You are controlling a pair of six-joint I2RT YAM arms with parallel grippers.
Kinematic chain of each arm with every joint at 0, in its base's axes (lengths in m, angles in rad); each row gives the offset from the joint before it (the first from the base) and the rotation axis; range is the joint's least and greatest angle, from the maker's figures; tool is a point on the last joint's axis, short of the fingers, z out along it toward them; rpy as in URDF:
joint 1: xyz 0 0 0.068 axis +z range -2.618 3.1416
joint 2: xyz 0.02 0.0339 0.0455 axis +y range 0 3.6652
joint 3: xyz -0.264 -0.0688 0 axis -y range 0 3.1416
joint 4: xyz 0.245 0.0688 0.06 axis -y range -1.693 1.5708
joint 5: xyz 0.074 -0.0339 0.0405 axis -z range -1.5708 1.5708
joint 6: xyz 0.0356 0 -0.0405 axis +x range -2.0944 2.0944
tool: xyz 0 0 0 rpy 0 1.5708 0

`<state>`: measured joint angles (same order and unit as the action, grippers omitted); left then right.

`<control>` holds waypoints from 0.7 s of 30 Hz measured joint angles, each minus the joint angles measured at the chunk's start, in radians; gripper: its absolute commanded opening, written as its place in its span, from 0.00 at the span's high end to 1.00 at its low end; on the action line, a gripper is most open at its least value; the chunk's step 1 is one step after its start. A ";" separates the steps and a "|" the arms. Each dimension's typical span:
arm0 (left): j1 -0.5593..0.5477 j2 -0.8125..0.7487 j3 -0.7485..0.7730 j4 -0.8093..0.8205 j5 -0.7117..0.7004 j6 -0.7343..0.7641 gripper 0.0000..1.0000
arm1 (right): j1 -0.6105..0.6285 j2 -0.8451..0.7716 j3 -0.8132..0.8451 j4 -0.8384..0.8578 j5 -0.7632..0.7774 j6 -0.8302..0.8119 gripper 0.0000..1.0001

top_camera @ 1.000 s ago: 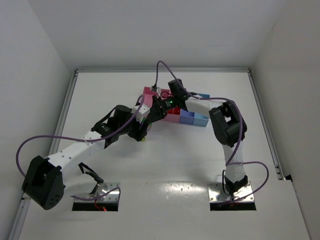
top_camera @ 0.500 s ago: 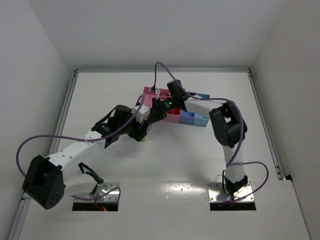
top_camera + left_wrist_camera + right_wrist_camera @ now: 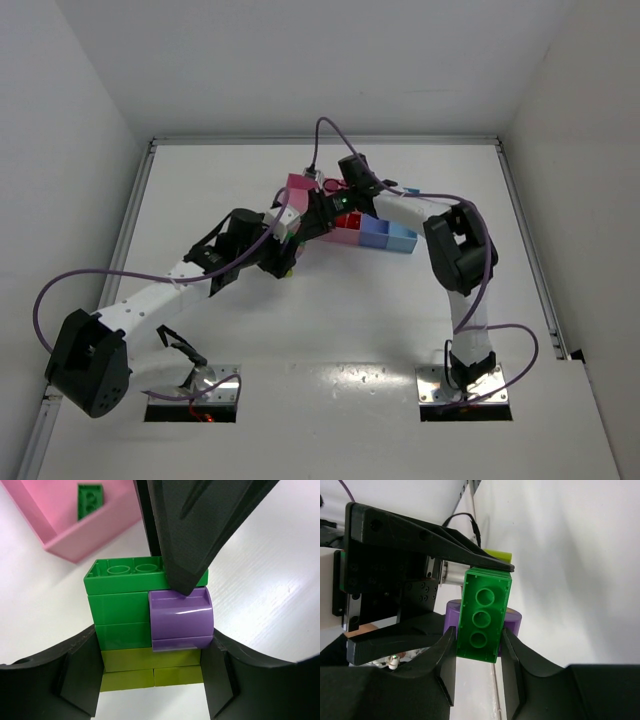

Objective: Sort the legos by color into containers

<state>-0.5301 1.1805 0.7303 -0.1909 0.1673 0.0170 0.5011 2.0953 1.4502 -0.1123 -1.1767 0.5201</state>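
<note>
Partly sorted: a lego stack (image 3: 125,615) is gripped from both ends, w/ the split not yet made.

Some work is judged done: a green plate (image 3: 89,500) is seen in the pink bin (image 3: 95,535) at upper left of the left wrist view, and red pcs appear to lie in the containers (image 3: 385,235) at centre of the top view. The stack is left to be pulled apart and binned by colour. It is clamped at its lower half by the left gripper (image 3: 150,650), just off the bin. The top green brick (image 3: 485,615) is pinched narrow by the right gripper (image 3: 479,640). Glossy studded green bricks are seen over yellow-green bricks (image 3: 150,667), w/ a purple round piece (image 3: 181,622) on the front.
</note>
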 measured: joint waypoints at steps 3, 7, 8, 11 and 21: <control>0.000 0.000 0.000 0.051 -0.003 0.000 0.74 | -0.022 -0.012 0.026 -0.025 0.007 -0.001 0.99; 0.003 0.000 -0.002 0.042 0.002 -0.003 0.74 | -0.074 -0.040 0.065 -0.047 0.126 -0.041 0.99; 0.003 0.000 -0.003 0.032 0.004 -0.003 0.74 | -0.096 -0.043 0.079 -0.048 0.169 -0.055 0.99; 0.003 0.000 -0.006 0.017 0.011 -0.003 0.74 | -0.158 -0.050 0.106 -0.048 0.294 -0.089 0.99; 0.003 0.000 -0.015 -0.002 -0.003 -0.003 0.74 | -0.163 -0.050 0.109 -0.069 0.385 -0.120 0.99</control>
<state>-0.5274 1.1809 0.7151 -0.1928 0.1642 0.0135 0.3382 2.0449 1.5589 -0.1810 -0.7918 0.4004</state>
